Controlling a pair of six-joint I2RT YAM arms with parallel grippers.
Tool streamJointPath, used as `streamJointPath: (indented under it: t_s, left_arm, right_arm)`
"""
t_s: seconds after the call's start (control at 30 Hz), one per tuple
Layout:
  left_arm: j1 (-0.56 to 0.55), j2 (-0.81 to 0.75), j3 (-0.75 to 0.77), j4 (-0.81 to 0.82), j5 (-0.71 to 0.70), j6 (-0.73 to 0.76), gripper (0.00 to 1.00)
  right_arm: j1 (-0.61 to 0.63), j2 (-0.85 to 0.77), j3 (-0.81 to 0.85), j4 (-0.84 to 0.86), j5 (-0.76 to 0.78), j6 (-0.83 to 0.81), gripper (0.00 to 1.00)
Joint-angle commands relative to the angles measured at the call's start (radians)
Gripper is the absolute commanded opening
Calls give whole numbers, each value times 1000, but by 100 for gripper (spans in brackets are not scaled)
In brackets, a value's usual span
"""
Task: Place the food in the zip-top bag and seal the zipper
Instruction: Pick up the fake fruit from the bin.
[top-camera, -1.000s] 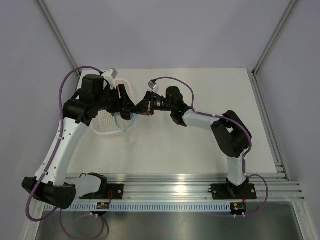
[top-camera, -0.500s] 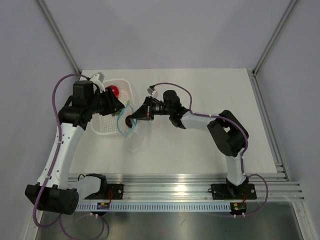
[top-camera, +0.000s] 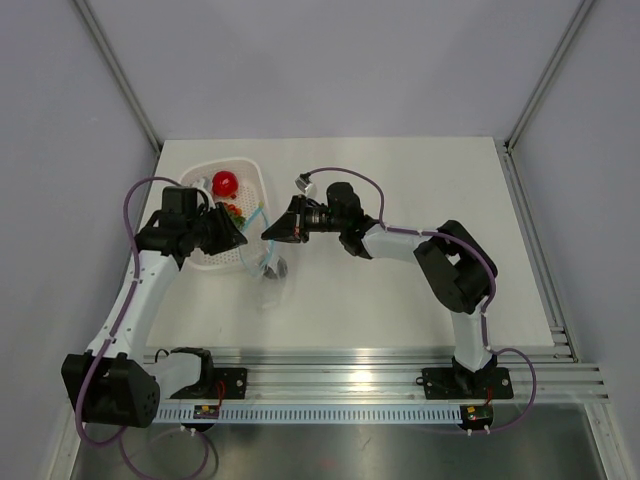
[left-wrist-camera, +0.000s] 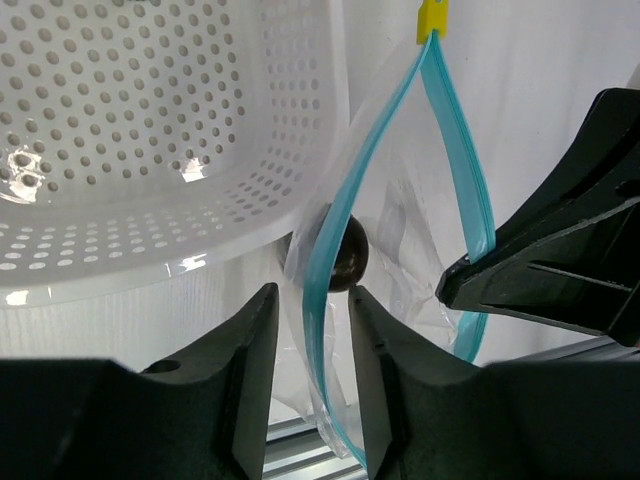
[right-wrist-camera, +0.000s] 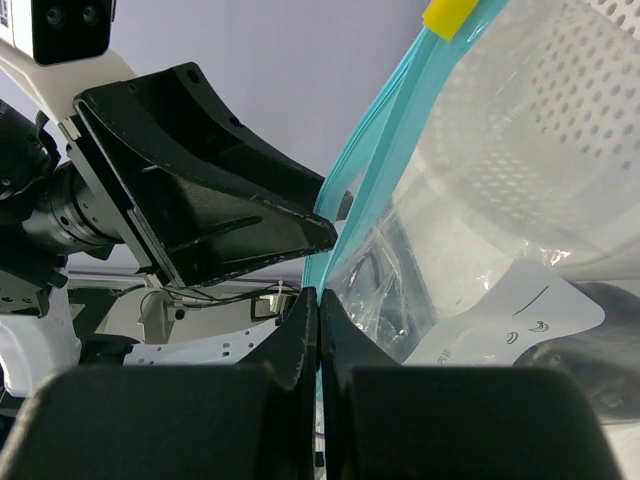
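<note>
The clear zip-top bag (top-camera: 263, 258) hangs between my two grippers, its mouth spread open. Its light blue zipper (left-wrist-camera: 462, 150) ends in a yellow slider (left-wrist-camera: 432, 18). My right gripper (right-wrist-camera: 318, 295) is shut on one side of the zipper (right-wrist-camera: 372, 160). My left gripper (left-wrist-camera: 312, 300) is open, with the other side of the strip running between its fingers. A dark round piece (left-wrist-camera: 343, 255) shows through the bag. A red roundish piece (top-camera: 225, 183) and a small green leafy piece (top-camera: 235, 211) lie in the white basket (top-camera: 205, 258). No pink piece shows.
The white perforated basket (left-wrist-camera: 150, 150) stands right behind the bag at the table's far left. The two grippers' fingers are close together at the bag mouth, and the right gripper's fingers (left-wrist-camera: 560, 260) show in the left wrist view. The aluminium rail (top-camera: 350, 360) runs along the near edge.
My left gripper has drawn back from over the basket toward the near left, uncovering the red and green pieces. The bag has dropped lower with its mouth spread. My right gripper has barely moved.
</note>
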Motion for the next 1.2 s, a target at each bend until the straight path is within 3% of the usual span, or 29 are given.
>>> streamJointPath:
  t_s: [0.0, 0.03, 0.1, 0.17, 0.2, 0.23, 0.3, 0.53, 0.7, 0.83, 0.9, 0.93, 0.97, 1.03, 1.17]
  left_arm:
    - [6, 2, -27, 73, 16, 0, 32]
    - [6, 4, -29, 77, 19, 0, 28]
    - [6, 4, -34, 87, 45, -3, 9]
    - [5, 1, -29, 99, 74, -7, 0]
    - [3, -2, -27, 107, 106, -8, 0]
    - [0, -5, -26, 119, 117, -8, 0]
    - [-7, -10, -24, 138, 142, -14, 0]
    - [-96, 71, 14, 181, 211, -19, 0]
    - [-112, 137, 44, 230, 223, -25, 0]
    - [-132, 202, 58, 271, 243, -26, 0]
    - [-149, 223, 58, 303, 256, -34, 0]
    - [-164, 231, 58, 313, 259, -37, 0]
    - [-170, 242, 58, 317, 260, -37, 0]
    - [-181, 249, 54, 327, 260, -39, 0]
    - [-184, 252, 45, 342, 260, -45, 0]
  right_arm:
    - [-9, -49, -4, 45, -1, -13, 0]
    - [-9, -52, -7, 34, -1, -16, 0]
    - [-11, -72, -4, -13, 2, -33, 0]
    - [-19, -101, 11, -184, 35, -116, 0]
    - [-19, -141, 26, -278, 61, -164, 0]
    - [-20, -159, 81, -502, 139, -285, 0]
    - [-19, -204, 161, -788, 217, -417, 0]
    - [-12, -314, 255, -1171, 642, -619, 0]
    - [-14, -322, 295, -1302, 837, -691, 0]
    - [-12, -314, 267, -1296, 816, -673, 0]
    - [-14, -307, 261, -1293, 813, -650, 6]
    - [-12, -307, 257, -1291, 816, -644, 12]
    - [-12, -302, 256, -1291, 816, -641, 23]
    - [-14, -298, 256, -1296, 806, -624, 30]
    - [-11, -305, 249, -1305, 804, -596, 27]
